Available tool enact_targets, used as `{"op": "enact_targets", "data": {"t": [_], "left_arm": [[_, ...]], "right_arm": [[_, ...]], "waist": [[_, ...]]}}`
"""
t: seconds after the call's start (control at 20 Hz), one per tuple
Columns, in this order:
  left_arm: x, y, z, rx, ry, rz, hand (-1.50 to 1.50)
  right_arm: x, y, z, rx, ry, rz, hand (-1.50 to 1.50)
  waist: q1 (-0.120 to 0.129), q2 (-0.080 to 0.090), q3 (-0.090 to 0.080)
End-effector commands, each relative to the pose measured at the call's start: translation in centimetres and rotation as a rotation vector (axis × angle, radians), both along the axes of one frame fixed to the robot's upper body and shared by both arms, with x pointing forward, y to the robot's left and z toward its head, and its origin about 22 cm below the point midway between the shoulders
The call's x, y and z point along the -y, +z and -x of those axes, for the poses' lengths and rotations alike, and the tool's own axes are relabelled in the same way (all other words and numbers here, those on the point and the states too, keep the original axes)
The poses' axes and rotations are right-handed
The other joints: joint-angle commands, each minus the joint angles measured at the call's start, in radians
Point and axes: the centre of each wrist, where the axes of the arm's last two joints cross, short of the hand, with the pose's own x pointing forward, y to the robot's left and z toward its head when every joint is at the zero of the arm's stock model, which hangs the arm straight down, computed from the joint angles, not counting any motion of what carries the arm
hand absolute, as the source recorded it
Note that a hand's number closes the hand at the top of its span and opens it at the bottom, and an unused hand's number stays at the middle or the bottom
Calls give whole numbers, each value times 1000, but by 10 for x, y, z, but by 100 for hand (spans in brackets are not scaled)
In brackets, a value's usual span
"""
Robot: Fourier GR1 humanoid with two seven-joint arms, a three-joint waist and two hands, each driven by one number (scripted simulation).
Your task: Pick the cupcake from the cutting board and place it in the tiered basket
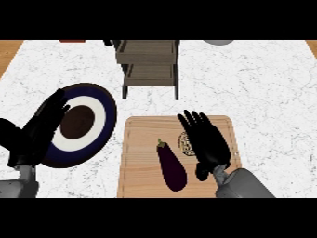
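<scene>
Nearest, right hand (pixel 209 144): we see it over the board's right half, fingers straight and spread, pointing away from the robot, holding nothing.
Left hand (pixel 34 130): open, fingers up, at rest at the view's left, over the plate's near side.
Eggplant (pixel 172 165): on the board just left of the right hand, long axis near to far, stem end the farther.
Cupcake (pixel 184 143): on the board, just right of the eggplant's stem. Only its round left edge shows, and the right hand's fingers cover the rest. We cannot tell whether they touch it.
Deciding relation: we judge that the cupcake lies under the right hand and slightly to its left, so the move is to descend and curl rather than to travel. The right hand is much the nearer; the left is well apart.
Board (pixel 140 135): wooden, long axis near to far.
Plate (pixel 99 100): dark rim, white ring, brown centre, beside the board's left edge.
Basket (pixel 149 65): two tiers, beyond the board's far edge, ahead and left of the right hand. The cupcake is not yet in it.
</scene>
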Motion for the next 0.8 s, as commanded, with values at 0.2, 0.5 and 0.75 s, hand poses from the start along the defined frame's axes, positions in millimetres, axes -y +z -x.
{"op": "enact_targets", "data": {"t": [0.2, 0.5, 0.75], "left_arm": [[-13, -9, 9, 4, 4, -2, 0], [-4, 4, 6, 3, 2, -2, 0], [-9, 9, 19, 4, -17, 10, 0]], "right_arm": [[0, -13, 7, -145, 78, 111, 150], [-4, -33, -5, -55, 148, 156, 150], [-20, -23, 9, 99, 136, 106, 150]], "waist": [[0, 0, 0], [3, 0, 0], [3, -1, 0]]}}
